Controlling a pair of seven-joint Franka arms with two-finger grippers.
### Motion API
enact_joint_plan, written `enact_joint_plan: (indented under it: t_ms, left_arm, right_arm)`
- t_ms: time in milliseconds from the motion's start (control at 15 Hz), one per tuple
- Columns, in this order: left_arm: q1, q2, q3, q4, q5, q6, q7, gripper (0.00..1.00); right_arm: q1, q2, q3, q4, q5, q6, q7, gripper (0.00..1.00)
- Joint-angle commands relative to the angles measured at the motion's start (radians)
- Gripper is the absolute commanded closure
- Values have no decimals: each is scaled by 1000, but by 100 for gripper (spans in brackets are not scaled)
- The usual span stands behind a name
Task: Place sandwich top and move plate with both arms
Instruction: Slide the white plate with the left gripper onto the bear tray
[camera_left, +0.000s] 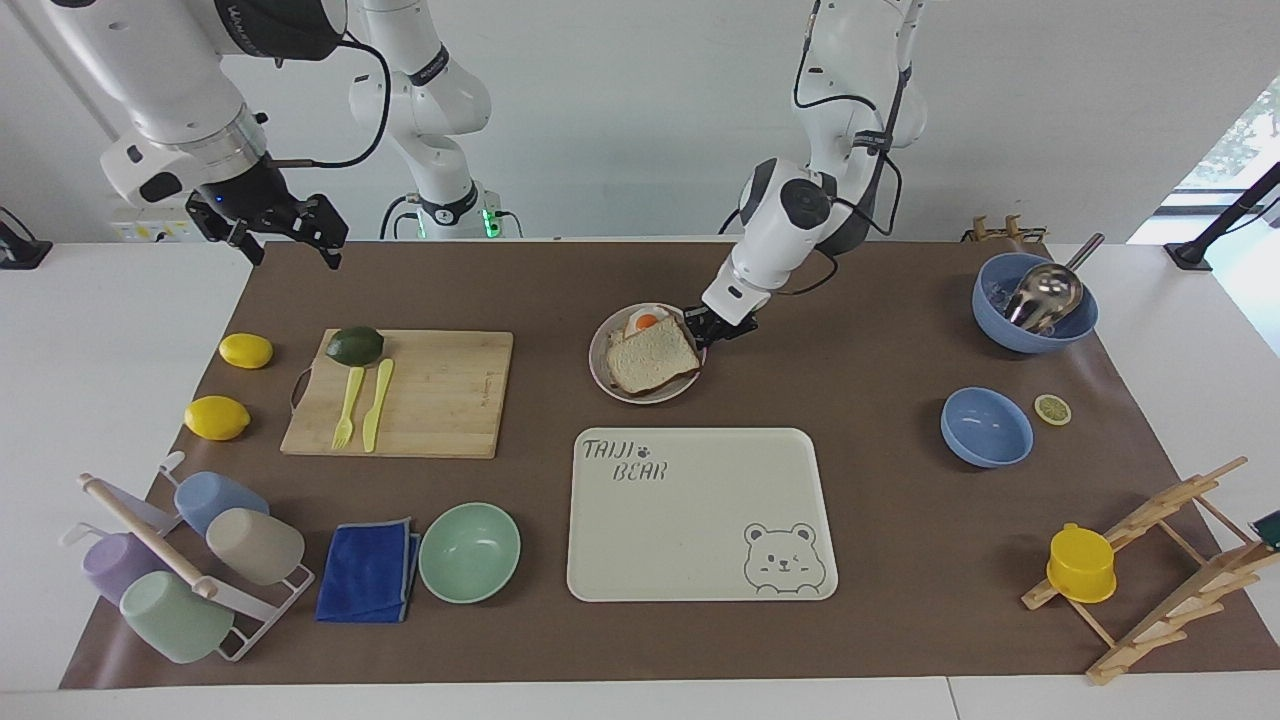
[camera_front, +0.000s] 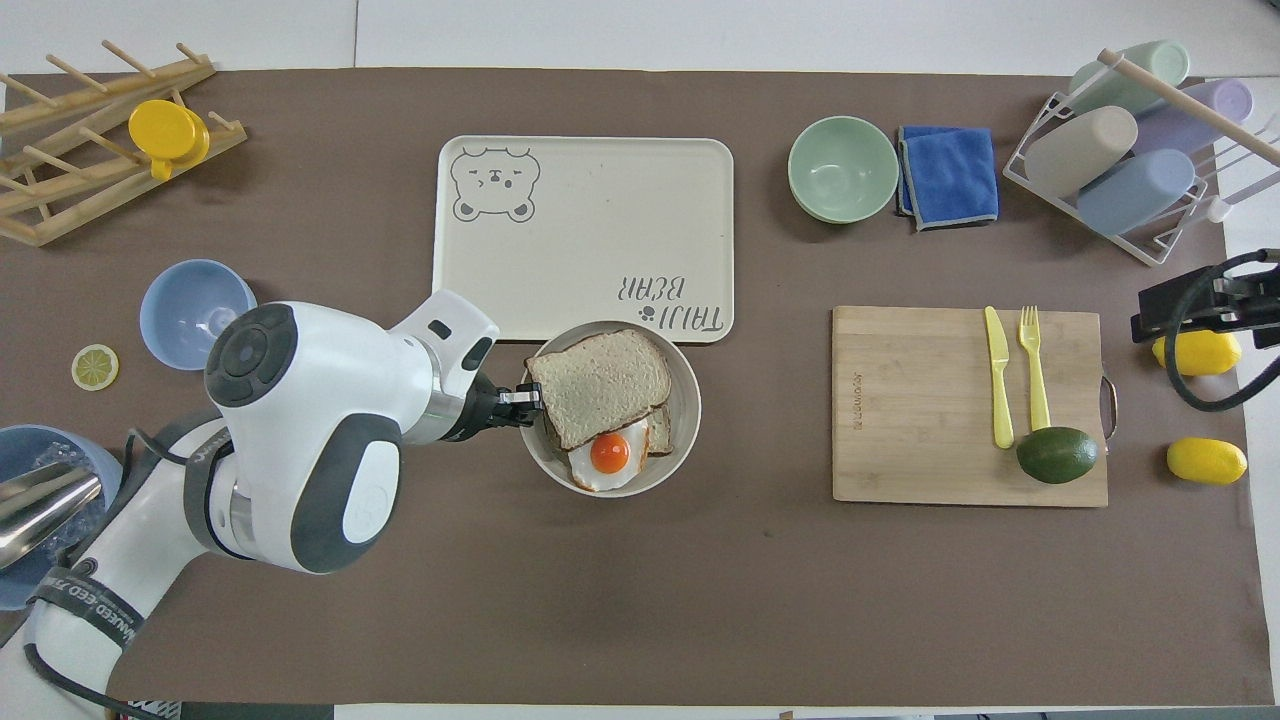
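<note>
The sandwich top (camera_left: 652, 357) (camera_front: 600, 385) lies on the plate (camera_left: 597, 372) (camera_front: 685, 440), partly covering a paler slice with a fried egg (camera_left: 646, 321) (camera_front: 610, 452). My left gripper (camera_left: 705, 327) (camera_front: 525, 398) is shut on the plate's rim at the side toward the left arm's end. It holds the plate a little above the mat, close to the cream tray's edge that is nearest the robots. My right gripper (camera_left: 290, 232) (camera_front: 1200, 305) hangs open and empty over the right arm's end of the table, above a lemon.
The cream bear tray (camera_left: 700, 520) (camera_front: 580, 230) lies farther from the robots than the plate. A cutting board (camera_left: 440, 400) carries an avocado, fork and knife. A mint bowl (camera_left: 469, 551), blue cloth, cup rack, two lemons (camera_left: 246, 350), blue bowls (camera_left: 986, 427) and wooden rack stand around.
</note>
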Motion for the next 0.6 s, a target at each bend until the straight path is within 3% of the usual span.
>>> enact_joint_plan:
  t_ms: [0, 133, 533]
  left_arm:
    - [66, 81, 0, 152, -34, -58, 18, 100]
    - [92, 191, 0, 288, -24, -97, 18, 100]
    - [137, 469, 1, 545, -18, -72, 18, 100]
  right_arm:
    - [-18, -18, 11, -14, 10, -7, -25, 0]
    - [-18, -16, 9, -13, 10, -8, -25, 0]
    - [-18, -14, 11, -10, 10, -2, -21, 0]
